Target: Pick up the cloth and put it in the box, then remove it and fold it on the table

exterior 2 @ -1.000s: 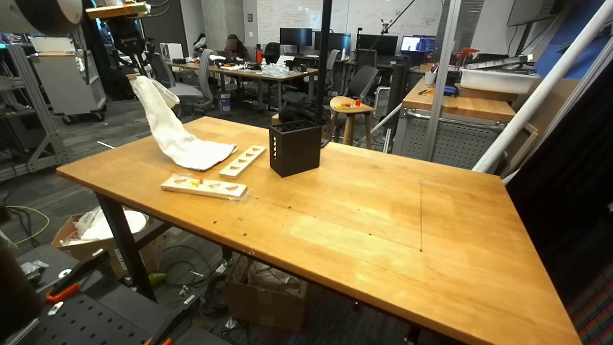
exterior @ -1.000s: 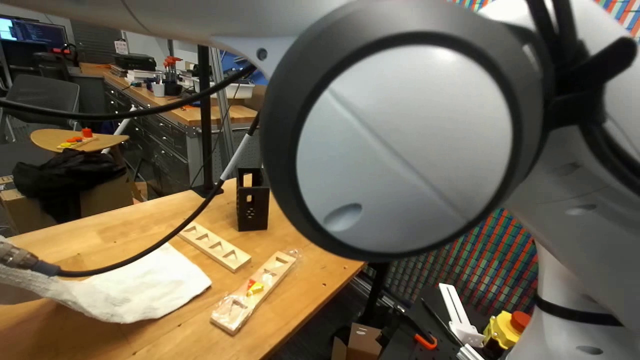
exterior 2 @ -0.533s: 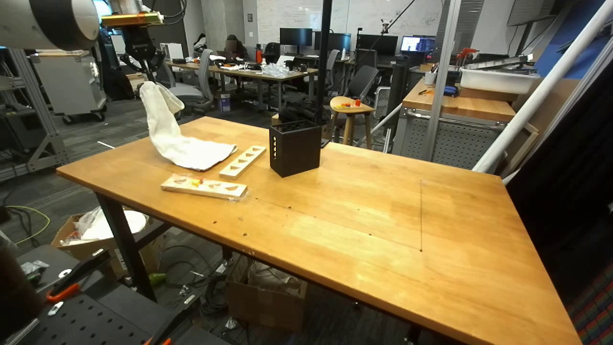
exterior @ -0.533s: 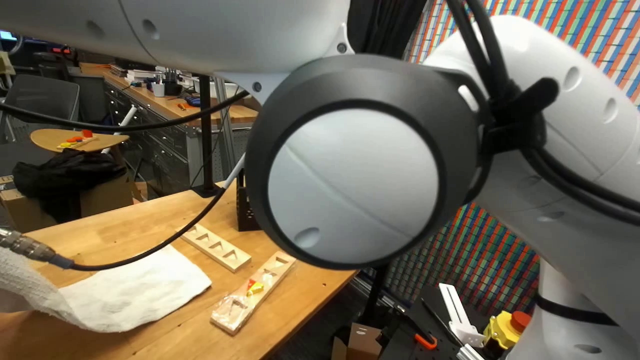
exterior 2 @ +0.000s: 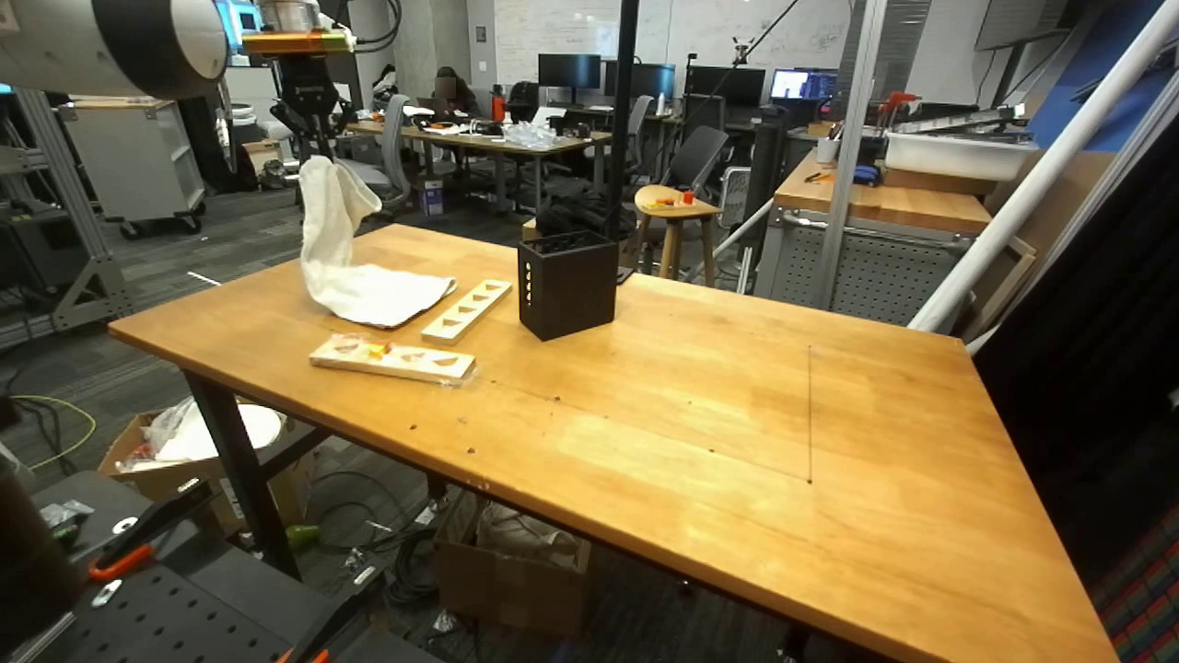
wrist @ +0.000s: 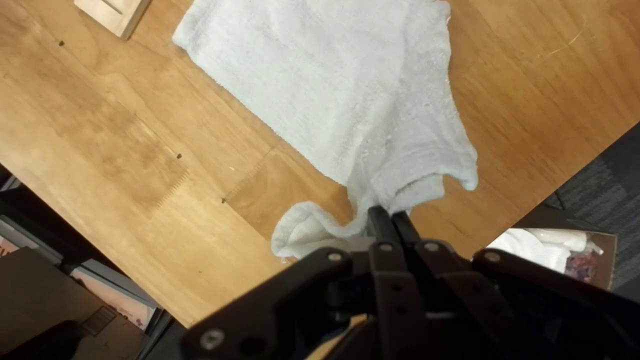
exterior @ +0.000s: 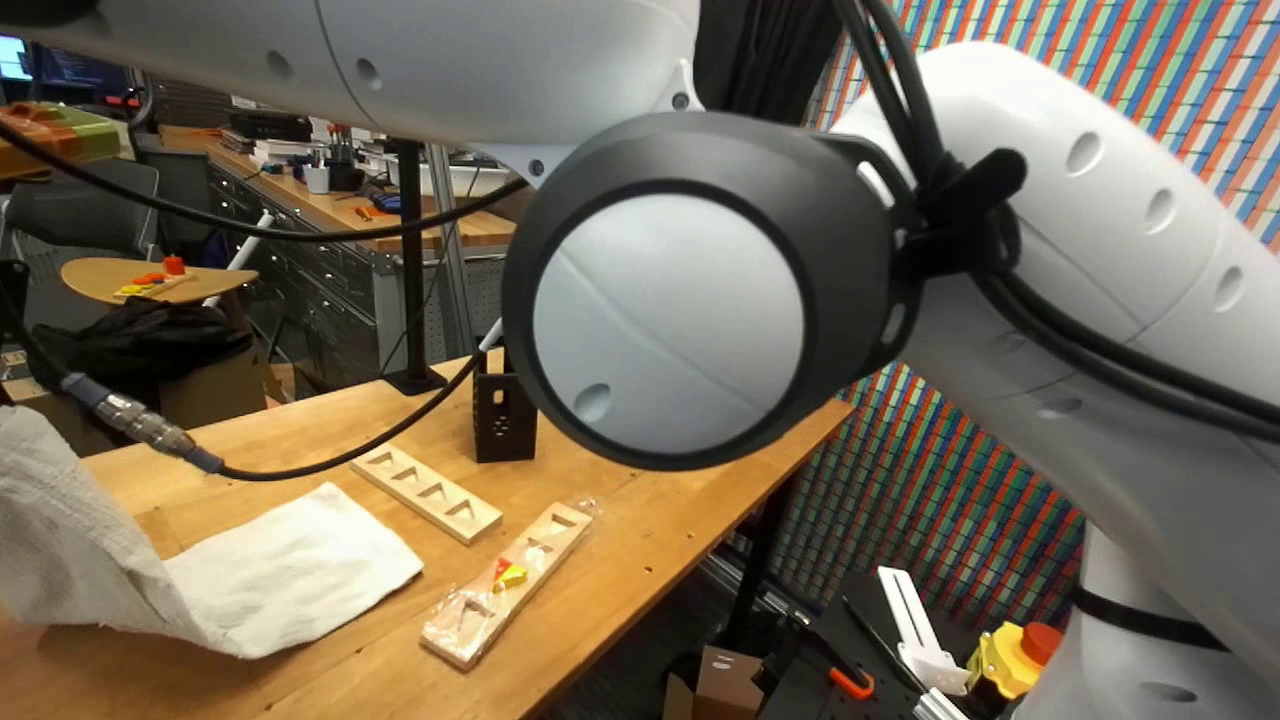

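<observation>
Over table (exterior 2: 663, 405), hand (wrist: 389, 216) pinches part-raised cloth (wrist: 330, 80) (exact spot unclear).

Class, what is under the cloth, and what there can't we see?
The cloth lies partly on the table and is partly held up by the gripper. Bare wood shows beside the flat part; whatever is beneath that part is covered.

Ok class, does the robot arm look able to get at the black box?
Probably yes: the gripper, shut on the cloth, seems to have only a flat wooden board between it and the box, whose top looks open.
</observation>
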